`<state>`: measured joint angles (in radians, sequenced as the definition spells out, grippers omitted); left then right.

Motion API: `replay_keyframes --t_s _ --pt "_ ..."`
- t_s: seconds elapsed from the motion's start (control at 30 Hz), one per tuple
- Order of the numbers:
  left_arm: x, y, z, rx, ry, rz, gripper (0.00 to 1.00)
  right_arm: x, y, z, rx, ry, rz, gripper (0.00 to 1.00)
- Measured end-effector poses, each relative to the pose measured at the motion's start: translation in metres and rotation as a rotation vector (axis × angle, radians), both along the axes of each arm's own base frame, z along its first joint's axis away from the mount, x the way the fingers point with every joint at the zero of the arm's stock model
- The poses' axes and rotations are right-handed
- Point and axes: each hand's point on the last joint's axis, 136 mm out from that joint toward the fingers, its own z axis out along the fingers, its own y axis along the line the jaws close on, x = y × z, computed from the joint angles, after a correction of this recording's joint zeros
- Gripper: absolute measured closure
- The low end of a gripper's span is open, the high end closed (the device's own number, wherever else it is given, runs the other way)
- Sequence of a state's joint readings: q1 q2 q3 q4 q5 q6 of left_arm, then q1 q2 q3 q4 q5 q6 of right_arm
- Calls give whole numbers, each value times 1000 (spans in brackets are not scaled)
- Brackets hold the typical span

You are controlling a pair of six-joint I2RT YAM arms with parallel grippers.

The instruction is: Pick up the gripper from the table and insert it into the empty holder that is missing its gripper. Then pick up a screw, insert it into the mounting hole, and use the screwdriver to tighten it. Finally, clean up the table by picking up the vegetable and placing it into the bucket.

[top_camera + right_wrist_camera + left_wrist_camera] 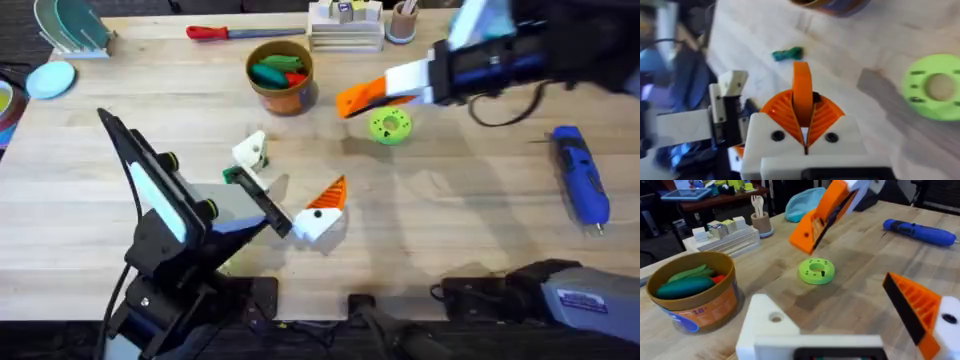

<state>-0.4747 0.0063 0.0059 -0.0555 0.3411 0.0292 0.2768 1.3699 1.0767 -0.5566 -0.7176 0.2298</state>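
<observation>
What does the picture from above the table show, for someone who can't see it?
The right gripper holds an orange wedge above a green disc. Nearby stand a tub of vegetables and a blue screwdriver.

Pale wood table (450,220), bucket (281,78), green disc (389,126), screwdriver (581,175), red-handled screwdriver (240,32)

right arm (520,50) blurred, bucket (832,4) cut by edge

Overhead cam looks down on table (470,220); both wrist cams close, sharing green disc (816,271).
</observation>
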Motion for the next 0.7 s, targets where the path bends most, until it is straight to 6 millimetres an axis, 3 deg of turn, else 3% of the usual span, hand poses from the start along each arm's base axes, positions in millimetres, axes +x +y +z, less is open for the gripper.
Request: replay_keyframes --t_s 0.27,0.5,0.7 --pt "0 0 0 0 0 0 9 -27 62 -20 213 229 235 992" --pt "0 0 0 0 0 0 9 -41 85 -23 306 339 322 992" --pt "1 1 0 0 0 8 8 -48 105 -15 342 308 388 992"
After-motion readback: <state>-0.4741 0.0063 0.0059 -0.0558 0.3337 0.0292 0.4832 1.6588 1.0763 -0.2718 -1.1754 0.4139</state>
